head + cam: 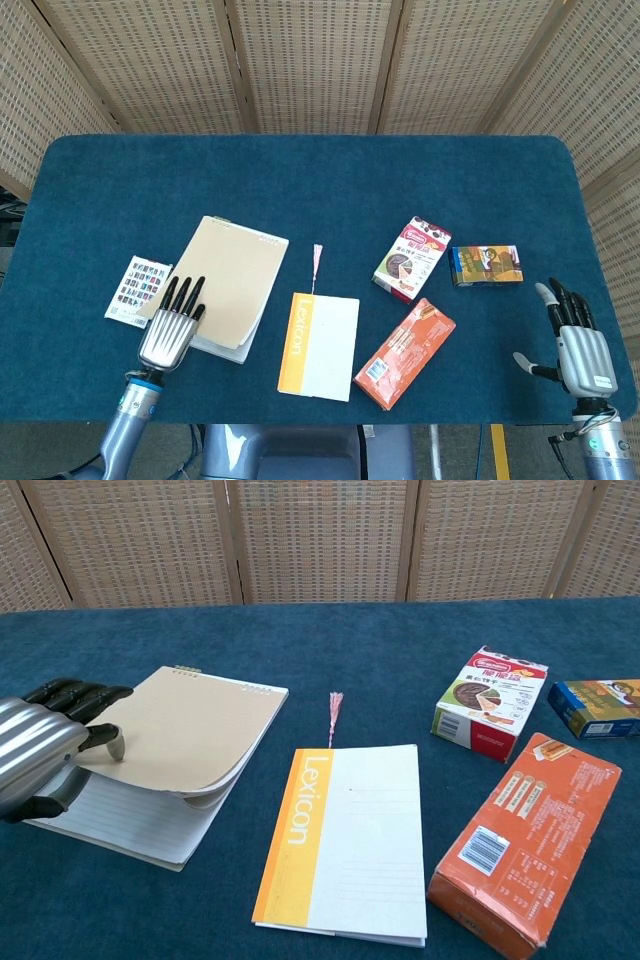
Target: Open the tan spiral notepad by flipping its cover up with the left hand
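Lower left of frame: left hand [45, 755] pinches the tan notepad's cover [180, 730] at its near-left corner, lifted slightly; spiral binding [215, 680] lies far side.

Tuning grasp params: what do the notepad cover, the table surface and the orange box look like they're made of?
Notepad cover: thin tan card, matte; it bends in a curve where the left hand lifts it.
Table surface: dark blue fabric, felt-like, no shine.
Orange box: printed carton, likely coated cardboard, slight sheen, crisp folded edges.
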Action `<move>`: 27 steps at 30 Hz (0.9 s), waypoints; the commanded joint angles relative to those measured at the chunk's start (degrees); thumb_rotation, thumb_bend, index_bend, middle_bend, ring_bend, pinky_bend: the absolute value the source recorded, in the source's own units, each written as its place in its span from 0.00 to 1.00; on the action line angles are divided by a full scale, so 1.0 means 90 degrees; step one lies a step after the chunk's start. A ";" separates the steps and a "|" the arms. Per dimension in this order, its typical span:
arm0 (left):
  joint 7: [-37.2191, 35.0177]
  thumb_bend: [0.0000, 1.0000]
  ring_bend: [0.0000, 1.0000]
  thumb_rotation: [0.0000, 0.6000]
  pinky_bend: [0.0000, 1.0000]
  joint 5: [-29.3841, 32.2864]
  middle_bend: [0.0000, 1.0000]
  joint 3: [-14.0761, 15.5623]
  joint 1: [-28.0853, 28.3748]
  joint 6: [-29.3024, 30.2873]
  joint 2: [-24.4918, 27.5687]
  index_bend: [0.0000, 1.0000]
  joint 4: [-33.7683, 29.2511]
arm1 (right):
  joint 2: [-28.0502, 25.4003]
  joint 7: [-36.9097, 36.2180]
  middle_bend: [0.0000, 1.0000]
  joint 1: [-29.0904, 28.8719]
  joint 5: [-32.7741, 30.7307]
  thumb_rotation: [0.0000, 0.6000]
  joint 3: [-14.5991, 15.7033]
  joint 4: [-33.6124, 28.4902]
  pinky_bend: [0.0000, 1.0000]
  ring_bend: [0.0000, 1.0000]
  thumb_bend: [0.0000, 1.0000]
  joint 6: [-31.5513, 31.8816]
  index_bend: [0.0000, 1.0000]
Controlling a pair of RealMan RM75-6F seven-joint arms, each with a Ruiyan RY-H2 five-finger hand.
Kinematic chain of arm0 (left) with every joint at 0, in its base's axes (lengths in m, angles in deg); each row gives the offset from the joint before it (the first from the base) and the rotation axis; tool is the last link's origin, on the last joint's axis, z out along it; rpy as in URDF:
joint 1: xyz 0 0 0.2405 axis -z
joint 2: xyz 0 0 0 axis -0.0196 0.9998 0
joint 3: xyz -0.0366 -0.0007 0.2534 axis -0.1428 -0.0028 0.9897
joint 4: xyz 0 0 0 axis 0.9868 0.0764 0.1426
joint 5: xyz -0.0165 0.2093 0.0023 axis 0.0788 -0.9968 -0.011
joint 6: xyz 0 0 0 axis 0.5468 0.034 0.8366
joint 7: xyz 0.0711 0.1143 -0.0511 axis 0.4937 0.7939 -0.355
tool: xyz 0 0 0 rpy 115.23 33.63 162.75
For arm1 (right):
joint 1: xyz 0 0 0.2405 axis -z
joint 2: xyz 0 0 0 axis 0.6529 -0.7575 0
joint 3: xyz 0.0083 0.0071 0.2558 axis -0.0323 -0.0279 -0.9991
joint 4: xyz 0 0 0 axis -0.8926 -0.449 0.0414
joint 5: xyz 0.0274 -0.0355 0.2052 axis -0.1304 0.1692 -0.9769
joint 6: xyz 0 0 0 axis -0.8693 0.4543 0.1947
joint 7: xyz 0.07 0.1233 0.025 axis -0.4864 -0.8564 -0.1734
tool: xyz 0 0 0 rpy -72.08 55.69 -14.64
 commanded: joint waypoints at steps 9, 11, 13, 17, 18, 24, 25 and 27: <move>0.0148 0.66 0.00 1.00 0.03 -0.0517 0.00 0.0495 -0.0346 0.0475 0.0373 0.78 -0.0400 | 0.0002 0.0009 0.00 0.0004 0.0010 1.00 0.0010 0.0010 0.00 0.00 0.00 -0.0001 0.00; 0.0145 0.66 0.00 1.00 0.03 -0.0646 0.00 0.0585 -0.0424 0.0594 0.0424 0.78 -0.0475 | 0.0001 0.0024 0.00 0.0005 0.0014 1.00 0.0012 0.0010 0.00 0.00 0.00 0.0003 0.00; 0.0140 0.66 0.00 1.00 0.03 -0.0787 0.00 0.0688 -0.0506 0.0708 0.0477 0.78 -0.0555 | 0.0005 0.0047 0.00 0.0004 0.0018 1.00 0.0012 0.0002 0.00 0.00 0.00 0.0007 0.00; 0.0165 0.66 0.00 1.00 0.03 -0.1016 0.00 0.0881 -0.0689 0.0906 0.0573 0.78 -0.0695 | -0.0005 0.0051 0.00 0.0014 0.0022 1.00 0.0019 -0.0001 0.00 0.00 0.00 0.0017 0.00; 0.0173 0.66 0.00 1.00 0.03 -0.1055 0.00 0.0917 -0.0728 0.0935 0.0591 0.78 -0.0715 | -0.0009 0.0046 0.00 0.0016 0.0023 1.00 0.0019 0.0000 0.00 0.00 0.00 0.0018 0.00; 0.0171 0.66 0.00 1.00 0.03 -0.1292 0.00 0.1179 -0.1021 0.1131 0.0744 0.78 -0.0767 | -0.0002 0.0068 0.00 0.0015 0.0008 1.00 0.0019 -0.0007 0.00 0.00 0.00 0.0008 0.00; 0.0163 0.66 0.00 1.00 0.03 -0.1347 0.00 0.1226 -0.1077 0.1172 0.0779 0.78 -0.0759 | 0.0001 0.0073 0.00 0.0012 0.0007 1.00 0.0018 -0.0007 0.00 0.00 0.00 0.0003 0.00; 0.0140 0.66 0.00 1.00 0.03 -0.1407 0.00 0.1275 -0.1153 0.1221 0.0826 0.78 -0.0745 | 0.0004 0.0088 0.00 0.0010 0.0009 1.00 0.0016 -0.0016 0.00 0.00 0.00 0.0005 0.00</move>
